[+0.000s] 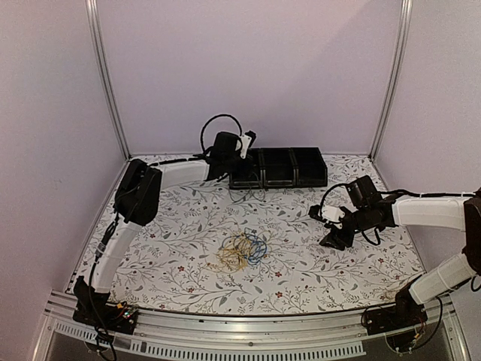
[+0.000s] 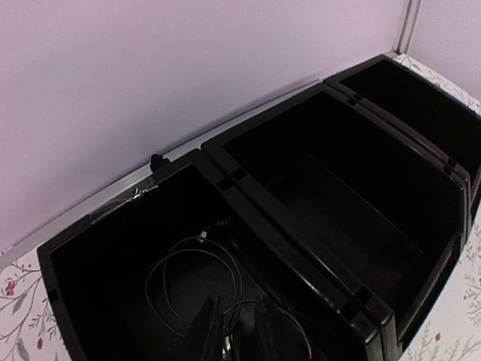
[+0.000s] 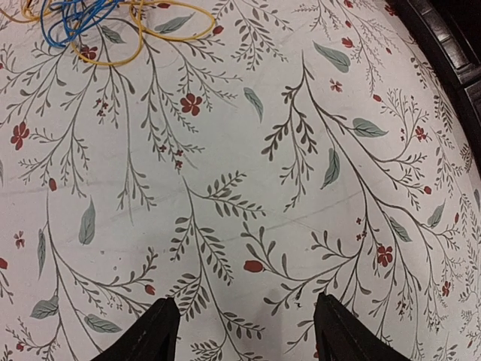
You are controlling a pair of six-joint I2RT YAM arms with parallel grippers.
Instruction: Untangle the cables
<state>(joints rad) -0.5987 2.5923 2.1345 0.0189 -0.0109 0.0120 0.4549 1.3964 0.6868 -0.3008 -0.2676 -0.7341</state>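
The tangle of thin yellow-orange, blue and whitish cables (image 1: 242,252) lies on the floral table at centre front; its edge shows in the right wrist view as yellow and blue cables (image 3: 83,22). One dark cable (image 2: 229,263) lies looped inside the leftmost black bin (image 2: 90,248). My left gripper (image 1: 244,147) hangs over that bin. In the left wrist view the left gripper (image 2: 235,320) has its fingers a narrow gap apart, with a strand of the dark cable running loosely between them. My right gripper (image 1: 329,228) hovers open over bare cloth to the right of the tangle, and the right gripper (image 3: 244,331) holds nothing.
A row of three black bins (image 1: 289,167) stands against the back wall; the middle bin (image 2: 338,195) and the right bin (image 2: 421,105) look empty. Metal frame posts rise at the back corners. Pale walls close in the table on three sides.
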